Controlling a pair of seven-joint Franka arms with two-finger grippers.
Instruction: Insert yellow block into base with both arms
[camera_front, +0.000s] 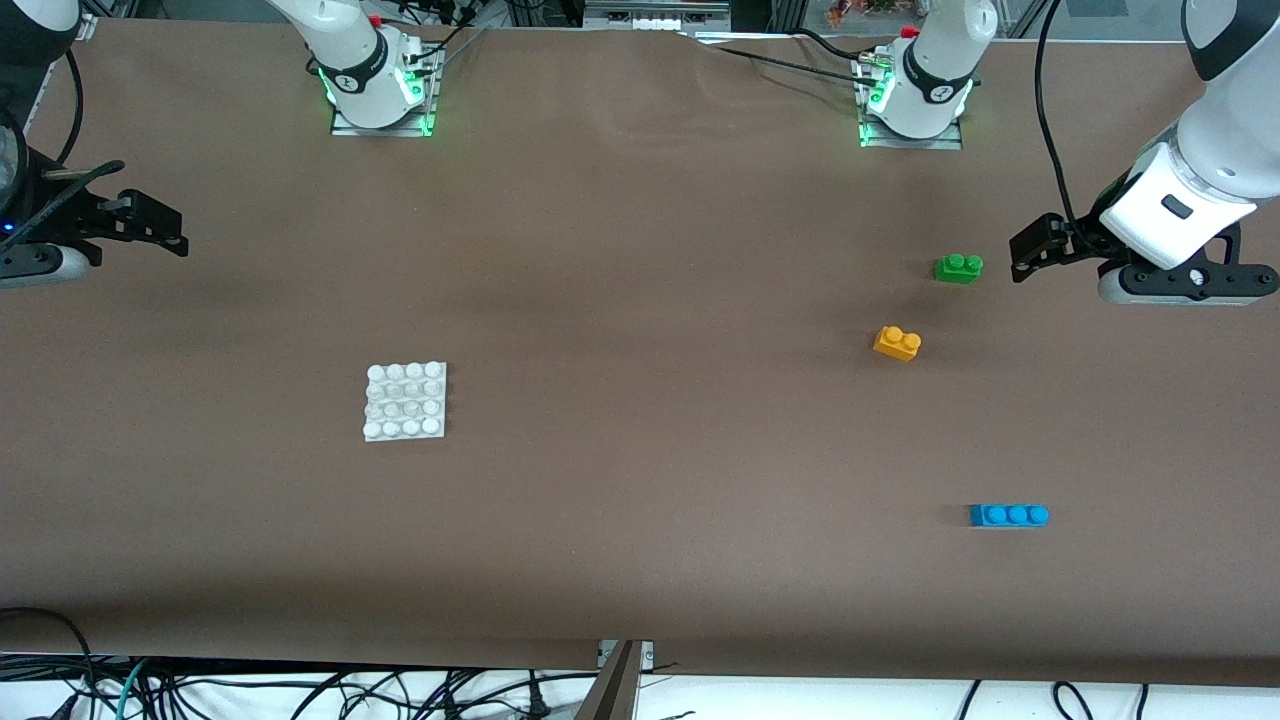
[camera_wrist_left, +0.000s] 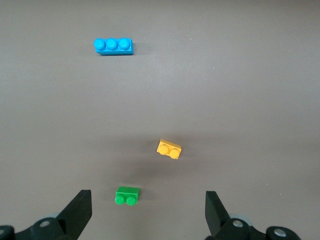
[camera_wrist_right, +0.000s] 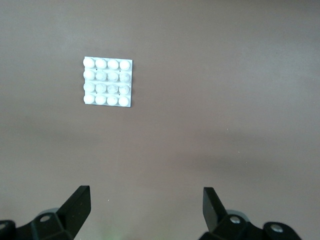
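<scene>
The yellow block (camera_front: 897, 343) lies on the brown table toward the left arm's end; it also shows in the left wrist view (camera_wrist_left: 169, 149). The white base (camera_front: 405, 401) lies flat toward the right arm's end and shows in the right wrist view (camera_wrist_right: 108, 81). My left gripper (camera_front: 1035, 250) hangs open and empty above the table's edge at its own end, off to the side of the yellow block; its jaws (camera_wrist_left: 148, 205) stand wide apart. My right gripper (camera_front: 160, 225) hangs open and empty at the other end, away from the base; its jaws (camera_wrist_right: 146, 202) are wide too.
A green two-stud brick (camera_front: 958, 267) lies a little farther from the front camera than the yellow block, closest to the left gripper (camera_wrist_left: 127, 195). A blue three-stud brick (camera_front: 1008, 515) lies nearer the front camera (camera_wrist_left: 113, 46). Cables run along the table's front edge.
</scene>
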